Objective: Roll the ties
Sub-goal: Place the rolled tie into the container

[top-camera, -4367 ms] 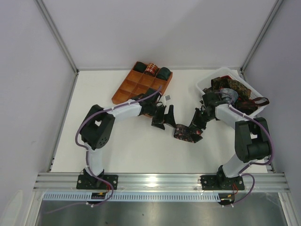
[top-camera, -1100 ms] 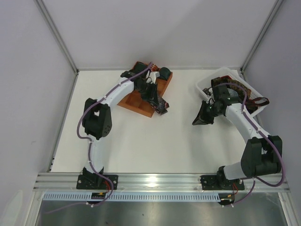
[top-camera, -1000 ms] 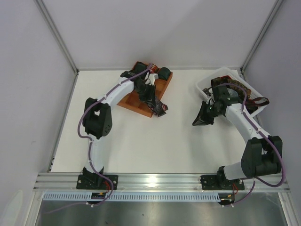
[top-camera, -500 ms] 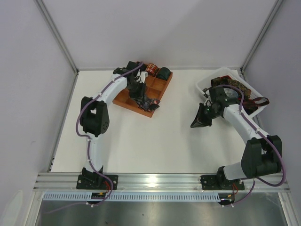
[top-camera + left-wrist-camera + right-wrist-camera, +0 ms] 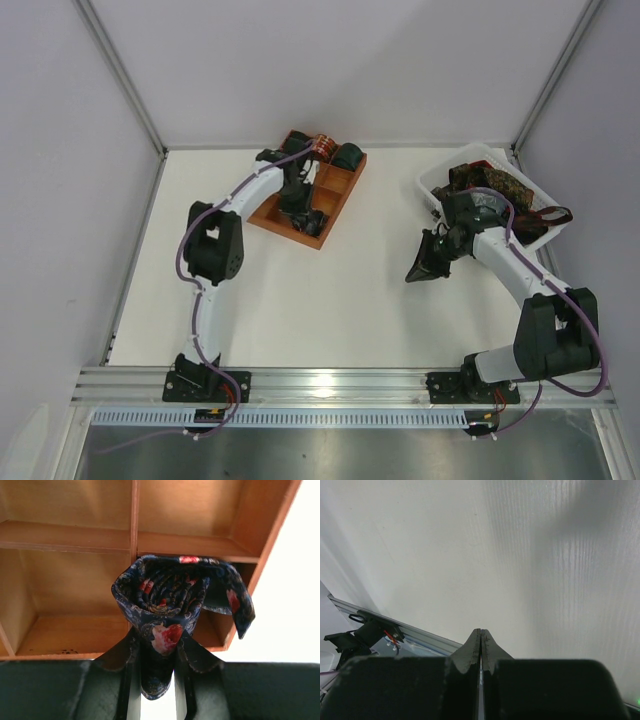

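Left gripper (image 5: 156, 647): jaws set narrow, clamped on a rolled tie (image 5: 162, 592). Black fingers (image 5: 127, 685) pinching the coil's lower edge. Soft printed fabric, dark navy with red blooms and pale paisley. Wound in a loose spiral, layers visible end-on, outer tail hanging free to the right.

Held at the near side of a tray (image 5: 75, 535): smooth orange-brown, thin straight dividers, square compartments. Contact with the tray floor not discernible.

Right gripper (image 5: 480, 636): fully closed, dark tapered fingers pressed flat together, nothing held. Poised over a white table (image 5: 470, 555) with a faint linear grain.

Top view only:
- Left gripper (image 5: 300, 205) over the tray (image 5: 335, 190), tie largely hidden beneath it.
- Three coils in the tray's far row: one coppery and ribbed (image 5: 321, 147), two dark.
- Right gripper (image 5: 422, 268) well apart from the tray, near a white plastic bin (image 5: 430, 185).
- Loose ties (image 5: 495, 185) heaped in the bin, dark and patterned.

Left wrist view only: print and spiral of the held tie.
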Controlling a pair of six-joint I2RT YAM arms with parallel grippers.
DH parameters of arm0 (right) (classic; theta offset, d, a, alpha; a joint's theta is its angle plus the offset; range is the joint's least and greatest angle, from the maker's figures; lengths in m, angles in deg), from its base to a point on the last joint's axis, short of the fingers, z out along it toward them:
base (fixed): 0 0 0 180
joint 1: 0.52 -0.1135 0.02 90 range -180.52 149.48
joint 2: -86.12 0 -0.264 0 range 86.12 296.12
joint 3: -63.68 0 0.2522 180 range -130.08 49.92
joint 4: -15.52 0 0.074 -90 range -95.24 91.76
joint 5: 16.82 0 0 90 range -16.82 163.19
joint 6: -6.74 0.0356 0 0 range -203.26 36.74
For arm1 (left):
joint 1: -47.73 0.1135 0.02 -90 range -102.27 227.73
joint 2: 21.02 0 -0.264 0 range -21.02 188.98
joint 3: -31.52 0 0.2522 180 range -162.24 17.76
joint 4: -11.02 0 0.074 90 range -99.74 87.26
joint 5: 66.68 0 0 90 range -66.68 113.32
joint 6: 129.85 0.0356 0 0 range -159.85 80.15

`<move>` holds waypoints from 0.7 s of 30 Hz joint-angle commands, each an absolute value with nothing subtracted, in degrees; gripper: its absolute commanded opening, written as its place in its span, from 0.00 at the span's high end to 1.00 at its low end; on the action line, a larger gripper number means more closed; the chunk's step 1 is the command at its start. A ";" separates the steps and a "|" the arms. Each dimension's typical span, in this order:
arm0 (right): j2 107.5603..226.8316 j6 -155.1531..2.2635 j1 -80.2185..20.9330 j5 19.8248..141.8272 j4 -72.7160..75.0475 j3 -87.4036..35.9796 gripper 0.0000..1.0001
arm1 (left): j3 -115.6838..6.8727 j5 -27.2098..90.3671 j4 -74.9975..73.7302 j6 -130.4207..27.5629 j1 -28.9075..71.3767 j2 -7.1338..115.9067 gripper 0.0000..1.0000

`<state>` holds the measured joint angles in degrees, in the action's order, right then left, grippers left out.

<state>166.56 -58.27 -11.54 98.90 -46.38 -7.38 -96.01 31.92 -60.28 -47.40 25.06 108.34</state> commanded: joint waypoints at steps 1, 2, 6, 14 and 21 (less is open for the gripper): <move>164.69 -57.51 -11.85 98.32 -46.32 -6.51 0.97 | -95.00 20.01 -58.64 -49.77 23.05 106.78 0.99; 164.78 -57.51 -11.77 98.32 -46.23 -6.50 0.96 | -94.74 18.76 -58.11 -50.65 22.34 106.69 1.00; 165.30 -57.68 -12.20 98.32 -45.97 -6.24 0.96 | -95.69 11.91 -58.02 -52.06 18.47 107.56 1.00; 164.78 -57.68 -12.29 98.32 -45.79 -4.75 0.96 | -101.23 1.80 -63.81 -54.18 12.85 113.80 1.00; 164.69 -57.60 -12.38 98.50 -45.44 -4.31 0.96 | -99.04 2.13 -61.89 -54.18 11.79 114.59 1.00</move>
